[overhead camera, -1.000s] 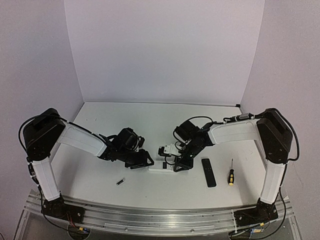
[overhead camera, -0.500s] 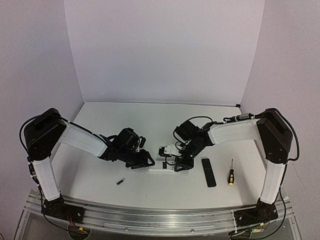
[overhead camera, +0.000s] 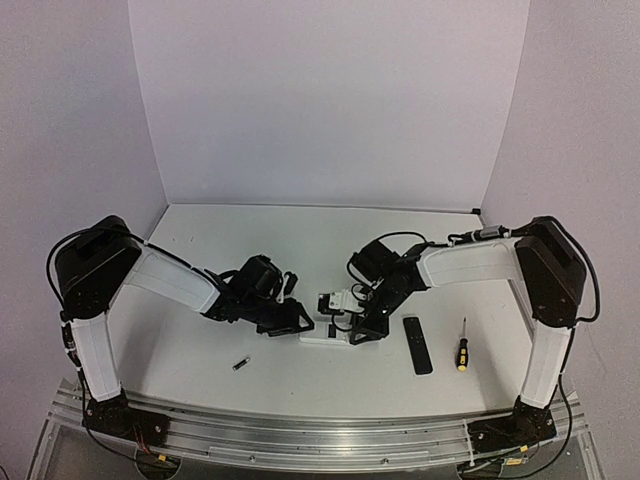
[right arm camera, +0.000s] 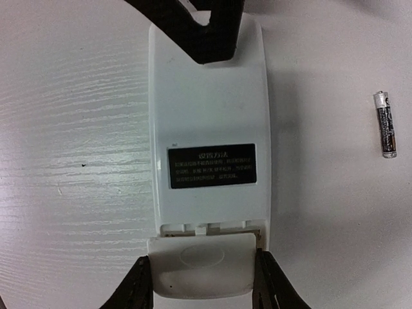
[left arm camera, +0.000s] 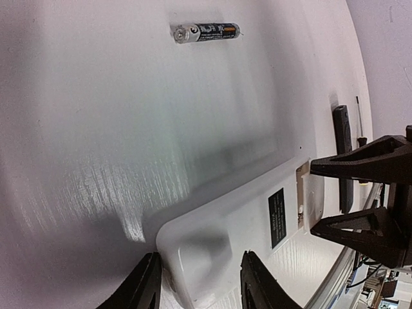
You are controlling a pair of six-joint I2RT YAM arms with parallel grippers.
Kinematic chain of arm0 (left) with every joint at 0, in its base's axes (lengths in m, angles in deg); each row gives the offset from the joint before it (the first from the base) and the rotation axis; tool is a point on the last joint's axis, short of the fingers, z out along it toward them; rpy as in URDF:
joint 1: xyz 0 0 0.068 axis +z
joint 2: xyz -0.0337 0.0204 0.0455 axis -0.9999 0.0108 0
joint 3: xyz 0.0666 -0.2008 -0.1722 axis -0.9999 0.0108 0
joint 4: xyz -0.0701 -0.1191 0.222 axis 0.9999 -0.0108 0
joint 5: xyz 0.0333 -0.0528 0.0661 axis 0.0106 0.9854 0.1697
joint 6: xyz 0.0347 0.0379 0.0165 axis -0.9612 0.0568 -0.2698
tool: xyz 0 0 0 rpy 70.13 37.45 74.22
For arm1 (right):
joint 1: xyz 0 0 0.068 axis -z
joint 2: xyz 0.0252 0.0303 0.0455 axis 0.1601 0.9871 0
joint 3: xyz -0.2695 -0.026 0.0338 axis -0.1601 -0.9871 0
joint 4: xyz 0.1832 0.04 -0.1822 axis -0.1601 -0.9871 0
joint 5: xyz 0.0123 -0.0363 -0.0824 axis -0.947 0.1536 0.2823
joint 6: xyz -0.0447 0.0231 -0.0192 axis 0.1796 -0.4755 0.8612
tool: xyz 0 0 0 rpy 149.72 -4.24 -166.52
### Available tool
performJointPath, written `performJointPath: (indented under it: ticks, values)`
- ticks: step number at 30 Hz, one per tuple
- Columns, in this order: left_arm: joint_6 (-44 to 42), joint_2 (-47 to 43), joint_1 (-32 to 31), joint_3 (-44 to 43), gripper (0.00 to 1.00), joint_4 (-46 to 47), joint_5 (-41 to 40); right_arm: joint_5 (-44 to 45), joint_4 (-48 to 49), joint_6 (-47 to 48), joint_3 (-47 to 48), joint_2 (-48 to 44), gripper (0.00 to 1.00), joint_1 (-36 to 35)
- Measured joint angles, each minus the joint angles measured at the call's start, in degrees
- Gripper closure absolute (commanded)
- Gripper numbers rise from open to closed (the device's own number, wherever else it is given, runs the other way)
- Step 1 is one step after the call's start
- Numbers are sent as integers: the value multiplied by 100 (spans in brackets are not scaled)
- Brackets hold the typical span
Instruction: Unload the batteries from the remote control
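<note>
Lying near the remote — battery, apart from right gripper.

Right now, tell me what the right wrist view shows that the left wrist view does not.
Only the right wrist view looks straight down on the whole back of the white remote, showing the seam where its end cover meets the body, held by the right gripper. Only the left wrist view takes in the black remote and the screwdriver beyond. Both show the white remote, its black label, one loose battery on the table, and the other arm's gripper at the opposite end.
</note>
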Motion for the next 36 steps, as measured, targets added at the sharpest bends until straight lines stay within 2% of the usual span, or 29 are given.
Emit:
performJointPath:
  ticks: [36]
  values:
    - [-25, 179, 0, -237, 59, -60, -11, -215, -302, -269, 84, -2, 76, 162]
